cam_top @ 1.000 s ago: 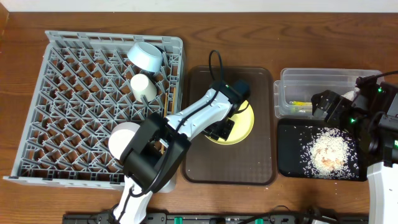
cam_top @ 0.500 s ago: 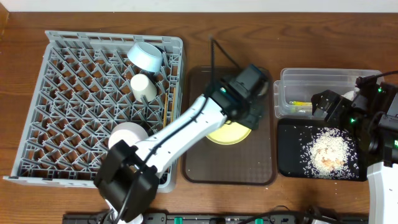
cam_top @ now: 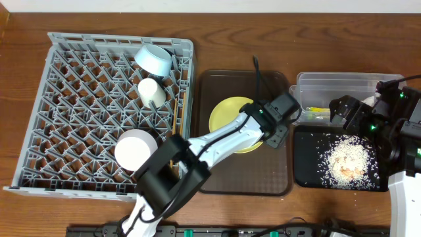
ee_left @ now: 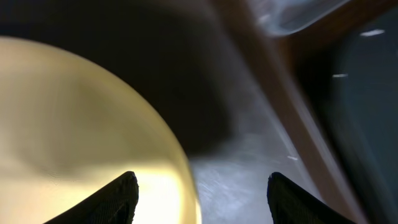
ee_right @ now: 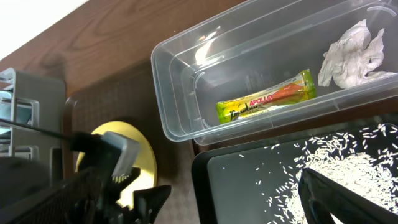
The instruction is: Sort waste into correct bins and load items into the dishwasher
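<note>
The dish rack (cam_top: pixel 72 112), left, holds a bowl (cam_top: pixel 154 59) at the rear, a cup (cam_top: pixel 151 91) before it and a second bowl (cam_top: pixel 135 150) nearer front. The plate (cam_top: pixel 227 115) lies on the serving tray (cam_top: pixel 263 174), centre. Right, the tub (cam_top: pixel 348 80) holds a sachet (ee_right: pixel 267 102) and napkin (ee_right: pixel 354 53); the shallow tray (cam_top: pixel 306 168) before it holds rice (cam_top: pixel 345 158).

The left arm (cam_top: pixel 220 137) has white, rounded links joined by black housings. A thin black cable (cam_top: pixel 256 72) loops up from its black wrist. Its fingers (ee_left: pixel 118 198) are dark, blunt wedges. The right arm (cam_top: pixel 368 118) is mostly black with small green lights, above a white lower link (cam_top: pixel 402 197).
</note>
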### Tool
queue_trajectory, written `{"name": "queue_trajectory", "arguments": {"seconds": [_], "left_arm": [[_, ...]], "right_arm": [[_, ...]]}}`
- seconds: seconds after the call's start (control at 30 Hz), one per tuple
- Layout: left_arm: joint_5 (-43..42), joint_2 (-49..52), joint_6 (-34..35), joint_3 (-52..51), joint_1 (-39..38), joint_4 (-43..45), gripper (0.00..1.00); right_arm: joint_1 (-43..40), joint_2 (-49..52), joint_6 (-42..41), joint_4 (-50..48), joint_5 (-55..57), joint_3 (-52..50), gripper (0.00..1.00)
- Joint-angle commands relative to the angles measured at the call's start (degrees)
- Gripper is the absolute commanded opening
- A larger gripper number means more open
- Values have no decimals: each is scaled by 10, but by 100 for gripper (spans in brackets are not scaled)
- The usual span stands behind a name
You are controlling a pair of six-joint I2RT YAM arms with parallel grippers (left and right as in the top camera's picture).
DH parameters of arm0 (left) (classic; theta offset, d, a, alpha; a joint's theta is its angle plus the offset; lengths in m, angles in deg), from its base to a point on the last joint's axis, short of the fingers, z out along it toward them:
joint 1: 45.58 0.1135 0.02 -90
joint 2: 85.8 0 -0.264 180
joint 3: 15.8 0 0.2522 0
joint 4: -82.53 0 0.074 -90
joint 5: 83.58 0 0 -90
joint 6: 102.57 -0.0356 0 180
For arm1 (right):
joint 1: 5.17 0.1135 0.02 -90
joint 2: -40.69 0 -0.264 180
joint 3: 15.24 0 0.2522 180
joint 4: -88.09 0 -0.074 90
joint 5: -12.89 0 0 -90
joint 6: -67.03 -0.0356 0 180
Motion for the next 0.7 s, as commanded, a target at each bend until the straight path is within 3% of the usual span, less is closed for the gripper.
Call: {"name": "queue_trajectory", "arguments": {"seconds": [0.0, 0.07, 0.2, 0.33, 0.67], "left_arm": [[48, 34, 14, -8, 1, 0, 67], [49, 48, 15, -9, 1, 0, 63], [48, 63, 18, -9, 1, -9, 25], [48, 63, 18, -8, 1, -21, 10], [-5, -3, 18, -1, 9, -64, 8]], "right_arm": [[-3, -3, 3, 1, -4, 6, 99], [-3, -3, 3, 1, -4, 6, 99], [-3, -3, 3, 1, -4, 6, 99], [-3, -3, 3, 1, -4, 6, 99], [-3, -3, 3, 1, -4, 6, 99]]}}
